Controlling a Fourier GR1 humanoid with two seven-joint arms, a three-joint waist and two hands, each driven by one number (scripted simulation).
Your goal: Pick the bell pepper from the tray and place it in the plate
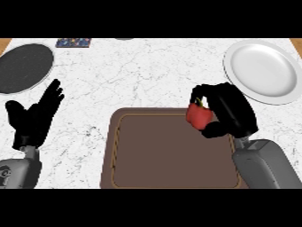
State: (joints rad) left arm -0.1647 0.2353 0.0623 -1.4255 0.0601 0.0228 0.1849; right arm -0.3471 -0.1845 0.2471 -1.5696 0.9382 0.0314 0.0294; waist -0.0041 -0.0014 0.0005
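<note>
we see the right hand (226,113) curled round the red bell pepper (199,116) over the tray's (117,146) upper right corner, the plate (264,71) beyond; left hand (35,116) rests open left of the tray.

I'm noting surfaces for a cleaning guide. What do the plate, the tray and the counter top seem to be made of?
Plate: glossy white, probably glazed ceramic, given its soft sheen. Tray: matte brown, maybe plastic or wood. Counter top: white with grey veins, marble-like.
</note>
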